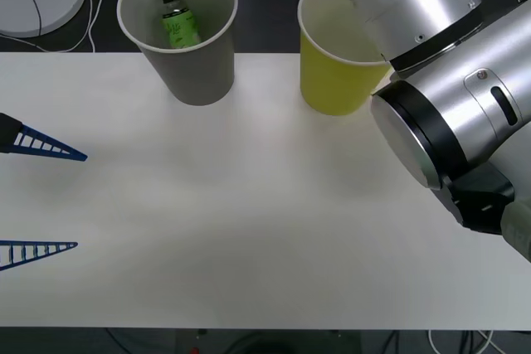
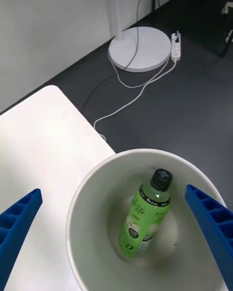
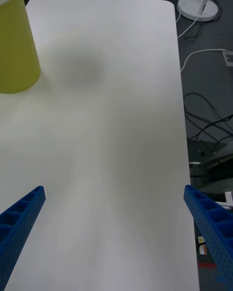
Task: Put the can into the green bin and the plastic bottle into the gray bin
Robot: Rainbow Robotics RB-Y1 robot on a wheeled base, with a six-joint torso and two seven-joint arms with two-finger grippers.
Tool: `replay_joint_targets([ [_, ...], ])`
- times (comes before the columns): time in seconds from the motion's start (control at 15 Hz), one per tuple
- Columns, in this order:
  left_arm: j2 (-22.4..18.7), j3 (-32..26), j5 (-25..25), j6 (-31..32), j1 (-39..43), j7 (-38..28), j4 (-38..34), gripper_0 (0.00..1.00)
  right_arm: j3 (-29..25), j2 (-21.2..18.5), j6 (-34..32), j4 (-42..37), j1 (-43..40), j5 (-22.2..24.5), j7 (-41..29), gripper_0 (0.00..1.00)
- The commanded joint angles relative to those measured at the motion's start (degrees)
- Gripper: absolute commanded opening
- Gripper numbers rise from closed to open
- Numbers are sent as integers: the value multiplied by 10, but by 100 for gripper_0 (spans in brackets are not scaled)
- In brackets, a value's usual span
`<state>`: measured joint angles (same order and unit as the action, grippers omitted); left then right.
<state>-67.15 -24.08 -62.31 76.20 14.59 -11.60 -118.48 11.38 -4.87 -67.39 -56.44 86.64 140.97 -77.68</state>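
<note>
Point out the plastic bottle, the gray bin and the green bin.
plastic bottle (image 2: 145, 213): right wrist view, on its green label.
gray bin (image 1: 195, 72): front view, on its outer gray wall.
green bin (image 1: 332, 80): front view, on its outer yellow-green wall.

"Lite" on plastic bottle (image 2: 143, 218) label

The clear glossy plastic bottle (image 2: 145, 213) lies in the matt gray paper-cup-shaped bin (image 1: 195, 64) on the smooth matt white bench (image 1: 249, 205).
</note>
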Motion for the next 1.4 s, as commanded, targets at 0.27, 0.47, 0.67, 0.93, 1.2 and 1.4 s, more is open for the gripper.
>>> replay_joint_targets([
  [0.27, 0, 0, 0, 0, 0, 0, 0, 100, -2, -26, -69, -126, -58, -11, 18, 100],
  [0.47, 0, 0, 0, 0, 0, 0, 0, 100, 1, -41, -78, -198, -104, -22, 30, 100],
  [0.67, 0, 0, 0, 0, 0, 0, 0, 100, 5, -59, -97, -261, -145, -33, 54, 100],
  [0.93, 0, 0, 0, 0, 0, 0, 0, 100, 12, -93, -96, -343, -206, -78, 90, 100],
  [1.2, 0, 0, 0, 0, 0, 0, 0, 100, 21, -127, -97, -430, -267, -94, 118, 100],
  [1.4, 0, 0, 0, 0, 0, 0, 0, 100, 21, -152, -96, -491, -316, -104, 136, 100],
])
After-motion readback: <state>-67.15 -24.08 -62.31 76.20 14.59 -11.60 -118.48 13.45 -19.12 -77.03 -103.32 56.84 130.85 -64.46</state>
